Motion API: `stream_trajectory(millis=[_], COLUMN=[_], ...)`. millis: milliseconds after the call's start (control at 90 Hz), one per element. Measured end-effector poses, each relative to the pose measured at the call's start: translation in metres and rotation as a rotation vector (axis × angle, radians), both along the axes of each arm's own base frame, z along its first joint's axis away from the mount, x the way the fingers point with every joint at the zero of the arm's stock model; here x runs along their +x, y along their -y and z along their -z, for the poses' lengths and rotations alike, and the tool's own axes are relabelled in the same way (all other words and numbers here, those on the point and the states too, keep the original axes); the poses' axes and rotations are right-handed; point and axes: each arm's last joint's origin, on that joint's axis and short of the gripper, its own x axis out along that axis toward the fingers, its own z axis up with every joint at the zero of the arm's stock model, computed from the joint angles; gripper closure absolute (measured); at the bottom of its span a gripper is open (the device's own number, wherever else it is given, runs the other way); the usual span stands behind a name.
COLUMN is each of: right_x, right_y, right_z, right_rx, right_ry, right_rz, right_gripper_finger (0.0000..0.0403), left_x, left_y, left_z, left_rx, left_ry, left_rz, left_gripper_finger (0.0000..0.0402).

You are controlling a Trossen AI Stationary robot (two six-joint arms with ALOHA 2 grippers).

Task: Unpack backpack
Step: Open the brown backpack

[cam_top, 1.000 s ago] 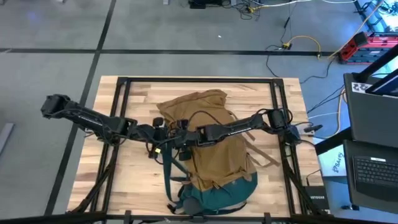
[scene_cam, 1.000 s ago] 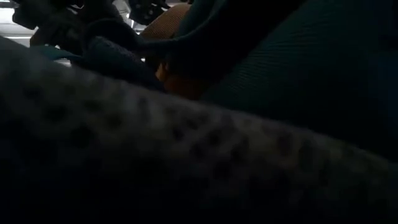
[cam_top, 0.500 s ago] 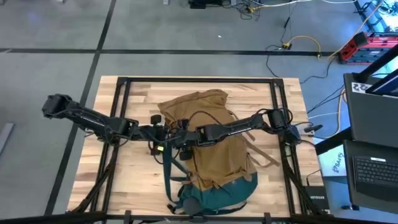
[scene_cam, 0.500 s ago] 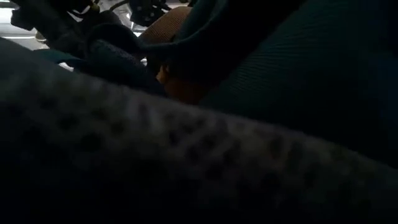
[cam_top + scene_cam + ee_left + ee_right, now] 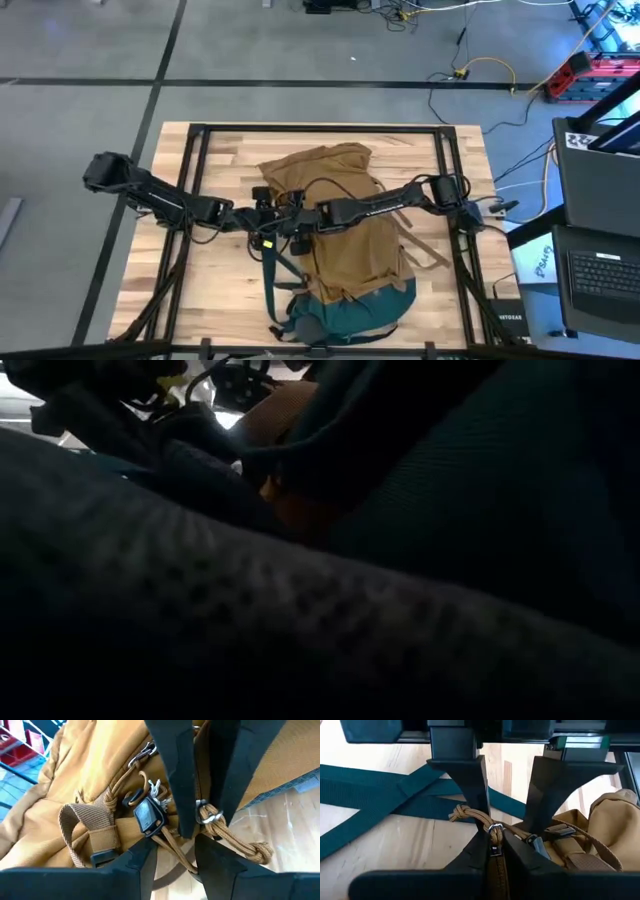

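The tan backpack [image 5: 345,230] lies flat on the table, its teal base [image 5: 350,310] toward the near edge. My right gripper [image 5: 493,840] reaches in from the right and is shut on a zip pull at the pack's left side. My left gripper [image 5: 175,849] comes from the left and faces it, open. Its fingers [image 5: 462,780] stand to one side of the pull's knotted tan cord [image 5: 464,813]. The low view is blocked by dark teal fabric [image 5: 450,510] close to the lens. My right gripper pinches the zip pull's metal tab [image 5: 493,849] between its two fingers, just behind the small ring [image 5: 493,827]. The fingers come in about level from the table's right. The knotted cord sticks out past the fingertips toward my left gripper, and the pack stays lying on the table.
Teal shoulder straps [image 5: 375,790] lie crossed on the wood left of the pack. A black clip and tan webbing loop [image 5: 147,817] sit beside the zip. Black frame rails [image 5: 190,180] run along the table's sides. Bare wood [image 5: 205,275] shows at the near left.
My left gripper has moved toward the table's right, closing in on the zip pull at the pack's left side. My right gripper has stayed where it was, and the backpack has shifted slightly toward the table's right.
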Motion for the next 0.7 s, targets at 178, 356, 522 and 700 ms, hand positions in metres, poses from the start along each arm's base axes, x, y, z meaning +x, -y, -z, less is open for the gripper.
stream_trajectory(millis=[178,356,522,700], right_x=[0.000,0.001,-0.002,-0.006], right_y=[0.000,-0.003,-0.013,-0.025], right_z=[-0.001,-0.011,-0.024,-0.035], right_rx=[0.001,-0.009,-0.039,-0.065], right_ry=[0.004,-0.017,-0.058,-0.088], right_rz=[-0.001,0.002,0.012,0.037], right_gripper_finger=[0.0383,0.0383,0.0383,0.0383], left_x=[0.000,0.001,0.002,0.003], left_y=[-0.001,-0.002,-0.002,-0.002], left_z=[0.000,-0.001,-0.003,-0.005], left_rx=[0.017,0.019,0.018,0.015], left_ry=[-0.004,0.006,0.023,0.033], left_rz=[-0.003,-0.017,-0.020,-0.023], left_gripper_finger=[0.0310,0.0391,0.0398,0.0400])
